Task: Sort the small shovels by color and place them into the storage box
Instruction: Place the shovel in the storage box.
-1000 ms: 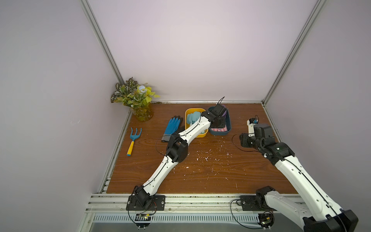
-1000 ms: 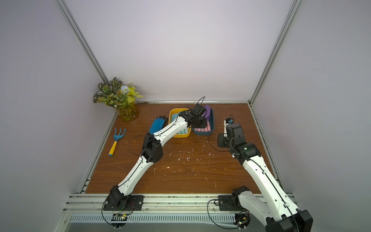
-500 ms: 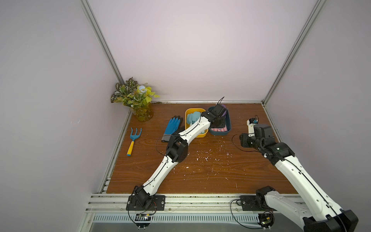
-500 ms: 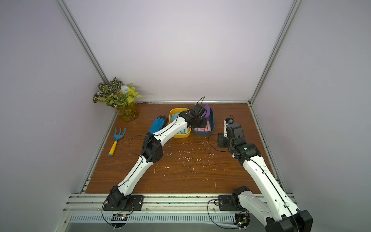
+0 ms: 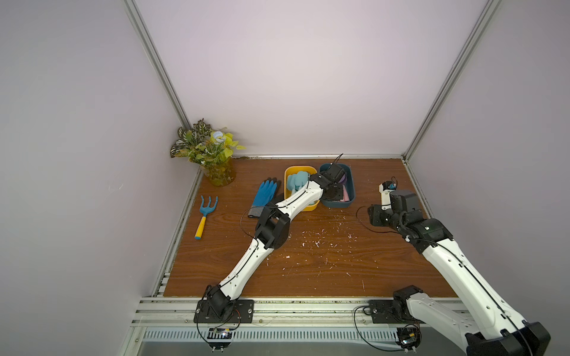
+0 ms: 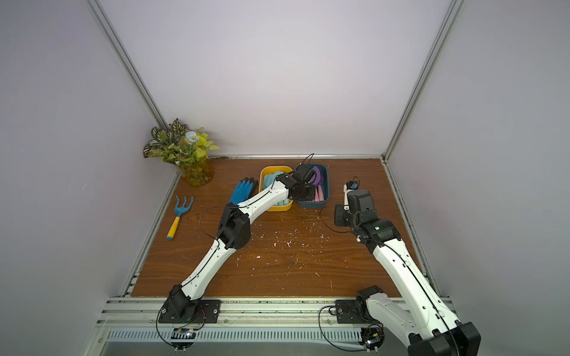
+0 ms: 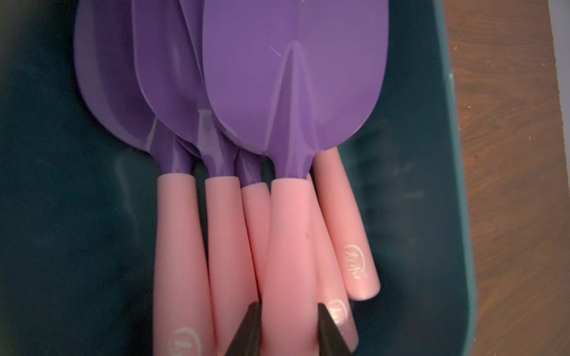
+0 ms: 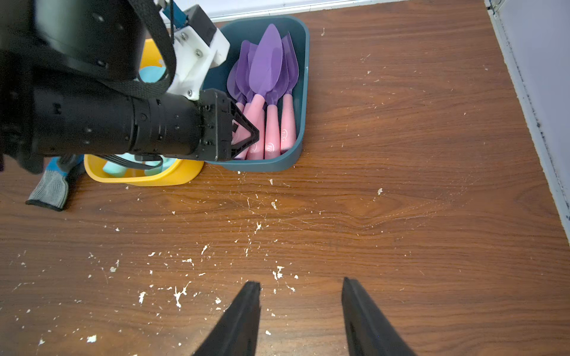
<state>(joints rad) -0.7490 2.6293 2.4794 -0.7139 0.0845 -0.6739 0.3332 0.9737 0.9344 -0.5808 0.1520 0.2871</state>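
Several purple-bladed small shovels with pink handles (image 8: 268, 71) lie side by side in the dark teal storage box (image 8: 303, 92). My left gripper (image 7: 288, 305) is down inside this box, shut on the pink handle of the topmost purple shovel (image 7: 293, 77). Pale aqua shovels (image 5: 296, 182) fill the yellow storage box (image 5: 300, 168) next to it; my left arm covers part of them. My right gripper (image 8: 300, 282) hangs open over bare wood, well in front of the teal box, with nothing between its fingers.
A blue rake with a yellow handle (image 5: 205, 212) lies near the left wall. Blue gloves (image 5: 266, 192) lie beside the yellow box. A potted plant (image 5: 212, 154) stands in the back left corner. White crumbs (image 5: 314, 240) dot the table's middle.
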